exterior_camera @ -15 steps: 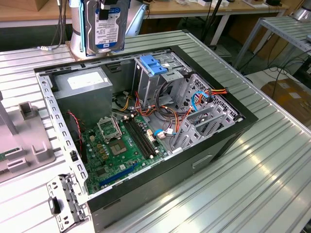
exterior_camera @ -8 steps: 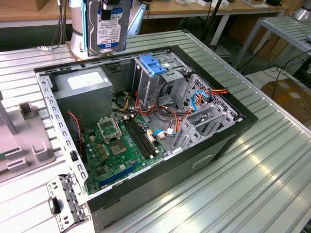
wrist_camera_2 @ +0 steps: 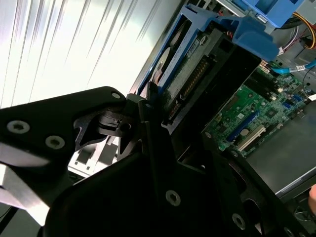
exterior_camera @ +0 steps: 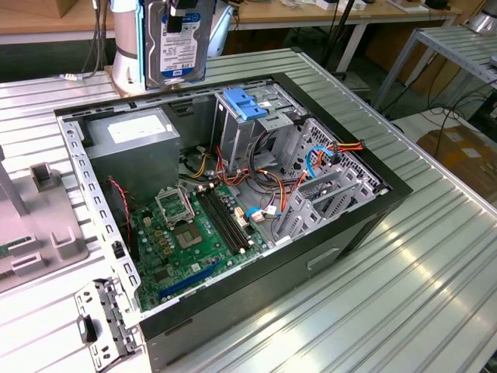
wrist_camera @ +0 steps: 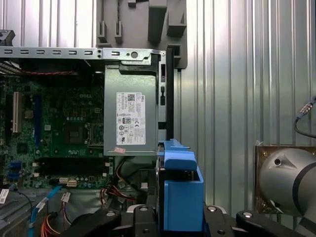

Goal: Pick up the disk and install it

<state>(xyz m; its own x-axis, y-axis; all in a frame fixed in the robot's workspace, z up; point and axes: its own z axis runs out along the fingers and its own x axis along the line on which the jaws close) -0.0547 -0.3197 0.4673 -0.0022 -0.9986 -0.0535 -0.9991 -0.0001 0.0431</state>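
Since the disk (exterior_camera: pixel 175 40) hangs upright in the air above the far edge of the open computer case (exterior_camera: pixel 365 217), the pick-up half of the job is done and the installing half is not. The gripper (wrist_camera: pixel 180 215) is clenched on it: in the first wrist view its black fingers (wrist_camera: pixel 140 219) press on either side of the disk's blue rail. No bay holds the disk yet. The upright drive cage (exterior_camera: pixel 247 128) with its blue latch (exterior_camera: pixel 244 103) stands below it, toward the exterior view's right, and looks empty, though its inside is hard to make out. The power supply (exterior_camera: pixel 130 144) sits just beside the cage and the motherboard (exterior_camera: pixel 186 233) lies on the case floor. Looped cables (exterior_camera: pixel 311 159) in red, orange and blue crowd the space next to the cage and seem the likeliest thing to snag. The case rests on a ribbed metal counter (exterior_camera: pixel 419 295), with a grey panel (exterior_camera: pixel 39 233) lying at the exterior view's left.
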